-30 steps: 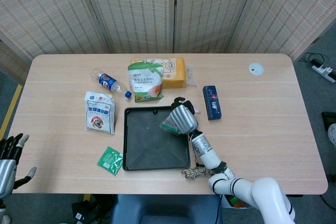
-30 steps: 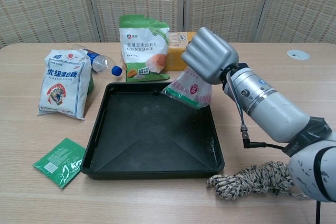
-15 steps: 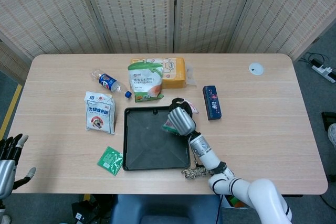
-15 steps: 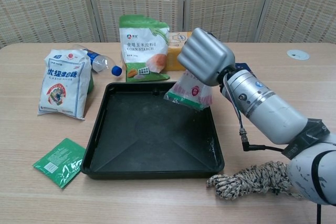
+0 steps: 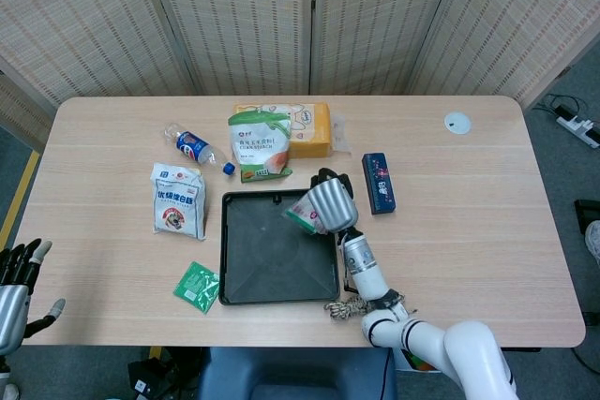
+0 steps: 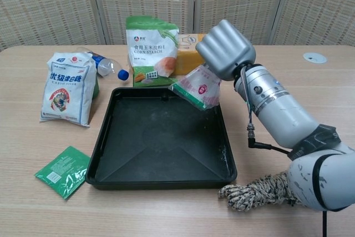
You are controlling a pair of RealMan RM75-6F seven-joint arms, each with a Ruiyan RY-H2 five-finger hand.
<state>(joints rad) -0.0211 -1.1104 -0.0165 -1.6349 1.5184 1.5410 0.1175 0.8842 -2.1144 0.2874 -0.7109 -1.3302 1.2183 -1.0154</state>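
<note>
We take the black tray [image 6: 161,176] as our marker and go from near to far. Closest to us, just off the tray's near right corner, lies a bundle of rope [image 6: 260,190]. Off the near left corner lies a small green packet [image 6: 62,170], flat on the table [image 6: 33,215]; its writing is too small to read.

Our right hand [image 6: 226,47] hangs over the tray's far right corner. Its fingers are curled tight around the top of a small clear bag [image 6: 197,89], so it is holding that bag. The bag has a green edge and a pink round mark, but we cannot read the words on it. It hangs tilted, with its long side running from up by the hand down to the left, and its low end points at the tray's far edge.

Our left hand [image 5: 14,274] is far to the left of the tray, at the table's near edge, with its fingers spread and nothing in them.

To the tray's left stands a white bag [image 6: 69,88] with blue Chinese writing. Right behind the tray stands a green and white bag [image 6: 152,51] that says "CORN STARCH". Behind that is a yellow pack [image 6: 188,54]. Left of the green bag lies a bottle [image 6: 104,65] with a blue cap. To the tray's right, farther back, lies a dark blue box [image 5: 378,183], and beyond it a small white disc [image 5: 457,122].
</note>
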